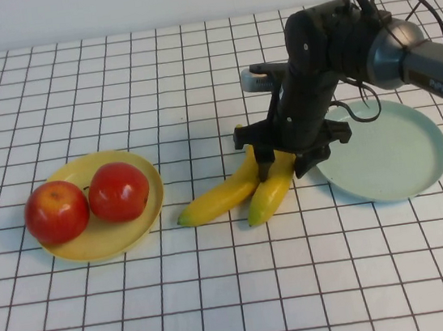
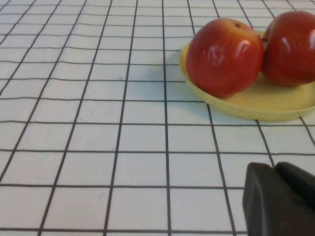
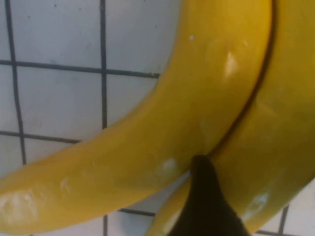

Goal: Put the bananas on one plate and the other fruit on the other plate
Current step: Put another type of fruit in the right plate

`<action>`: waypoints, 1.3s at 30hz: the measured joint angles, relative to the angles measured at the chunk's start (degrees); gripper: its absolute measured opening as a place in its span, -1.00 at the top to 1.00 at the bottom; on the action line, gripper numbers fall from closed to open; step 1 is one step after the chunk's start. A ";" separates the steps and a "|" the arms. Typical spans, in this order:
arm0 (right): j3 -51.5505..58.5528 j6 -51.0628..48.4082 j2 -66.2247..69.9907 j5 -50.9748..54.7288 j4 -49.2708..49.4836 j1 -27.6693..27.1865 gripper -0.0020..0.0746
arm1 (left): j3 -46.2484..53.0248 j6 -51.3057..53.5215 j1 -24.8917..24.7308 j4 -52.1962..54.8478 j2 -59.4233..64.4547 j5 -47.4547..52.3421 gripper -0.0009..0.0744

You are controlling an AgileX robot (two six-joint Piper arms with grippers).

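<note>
Right gripper down on the table, planted over the upper ends of the two bananas, fingers spread. From the wrist cam one dark fingertip sits right in the seam where the two bananas press together, touching both. Nothing clamped yet as far as I can see: jaws apart, bananas flat on the checked tablecloth. Likely reason for the pose: it straddles one banana to single it out from the pair, w/ one finger wedged btwn them.

Bananas lie side by side, touching along their length, tips fanning out away from the gripper on its left. Pale blue-green plate just beside the gripper on its right, nothing on it; short carry, which prob. explains why this arm does the job.

Both red apples on the yellow plate, well apart from the right gripper, touching each other. So the apple half looks done; banana half not begun.

Left gripper parked low over the cloth near the yellow plate, jaws closed, holding nothing. Out of shot in the high view.

Risk, my guess: wedged finger may nudge the neighbour banana when it closes.
</note>
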 joint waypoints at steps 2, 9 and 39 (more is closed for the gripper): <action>-0.20 0.00 0.36 0.00 0.84 0.00 -0.09 | 0.00 0.00 0.00 0.00 0.00 0.00 0.97; -0.60 0.00 1.07 0.04 2.51 -0.25 -0.07 | 0.00 0.00 0.00 0.00 0.00 0.00 0.97; -6.51 -5.44 -2.79 4.31 -11.82 1.69 0.09 | 0.00 -0.20 0.00 0.00 0.00 0.00 0.97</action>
